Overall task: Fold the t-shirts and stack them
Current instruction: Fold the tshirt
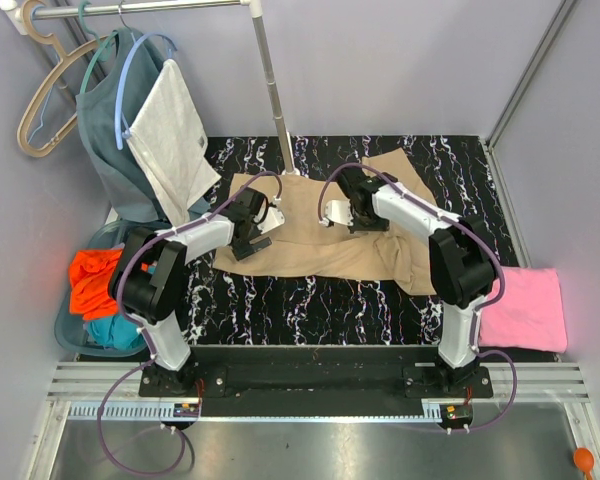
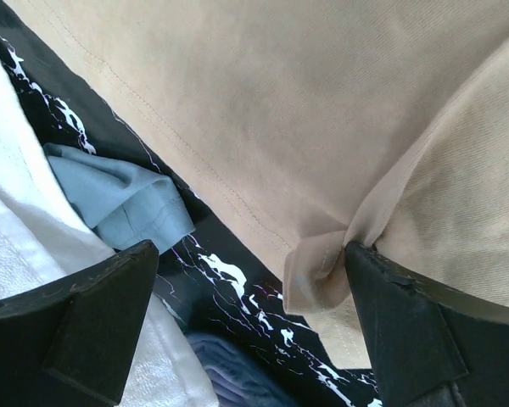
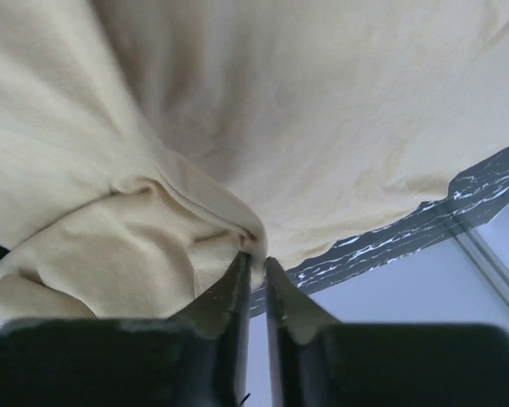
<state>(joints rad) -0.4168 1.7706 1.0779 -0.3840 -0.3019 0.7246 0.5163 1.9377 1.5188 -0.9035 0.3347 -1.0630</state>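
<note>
Status: tan t-shirt point(image 1: 310, 258) lay spread mid-table. Right gripper point(image 3: 254, 270) was pinched on its fold. Left gripper point(image 2: 250, 275) gaped wide, hem corner touching one finger. You needed left clamped there before lifting evenly.

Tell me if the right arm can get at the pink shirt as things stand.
Probably not yet: the right gripper has its jaws pinched on the tan shirt. The pink shirt lies uncovered beside that arm's base, so only the grip hinders.
</note>
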